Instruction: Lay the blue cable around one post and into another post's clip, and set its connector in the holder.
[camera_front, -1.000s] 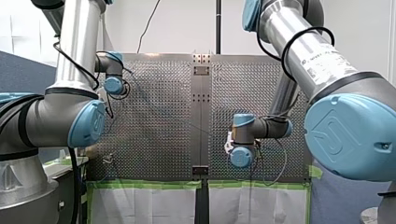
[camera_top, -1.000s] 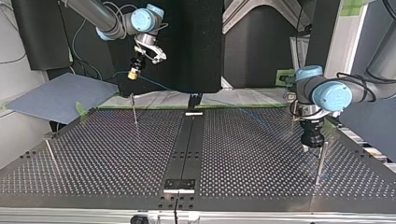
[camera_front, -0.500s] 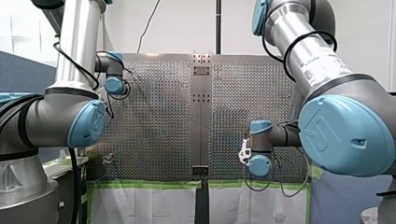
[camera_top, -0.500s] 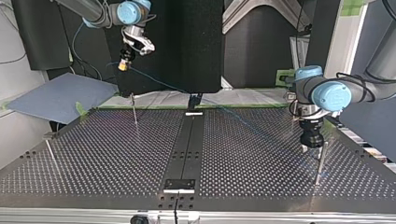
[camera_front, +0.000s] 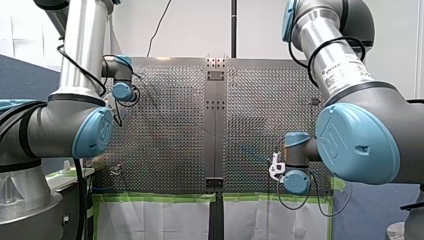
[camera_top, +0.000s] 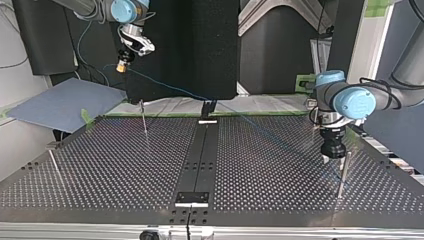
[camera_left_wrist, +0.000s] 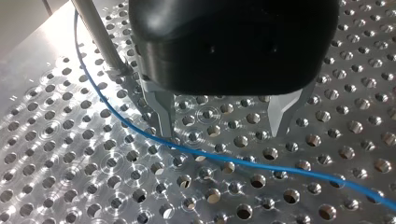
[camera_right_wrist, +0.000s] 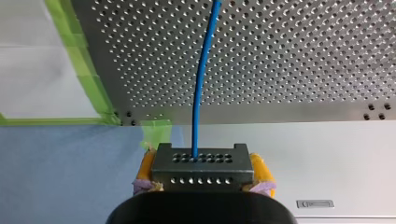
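Right gripper (camera_top: 121, 63) sits high in the upper left of the top view, beyond the table's (camera_top: 125, 165) far edge and well above it. Right wrist view: yellow pads (camera_right_wrist: 261, 169) clamped on both sides of the connector (camera_right_wrist: 203, 165), a dark grey block with rows of small holes; firm hold, no gap visible. Cable (camera_top: 165, 86) exits the connector's front face and runs straight ahead of the gripper over the table edge. In the top view it slopes down from the upper left, crosses the centre strip near the far edge and heads to the right side towards the left gripper (camera_left_wrist: 222, 134); hard to trace over the last stretch. Left gripper hangs low at the right of the top view, just beside a post (camera_top: 342, 172). Left wrist view: metal fingers (camera_left_wrist: 161, 109) wide apart, nothing between them, tips close to the table. Cable lies on the table there, passing just at one fingertip and ahead of the other, then curves past the post's base; can't tell whether it wraps round it. Second post (camera_top: 144, 117) stands at the upper left of the table, third post (camera_top: 54, 164) at its left edge; cable is apart from both. Below the right gripper: green tape (camera_right_wrist: 86, 79) along the table edge and a blue mat (camera_right_wrist: 60, 177). Front view: right wrist lower right, left wrist upper left.
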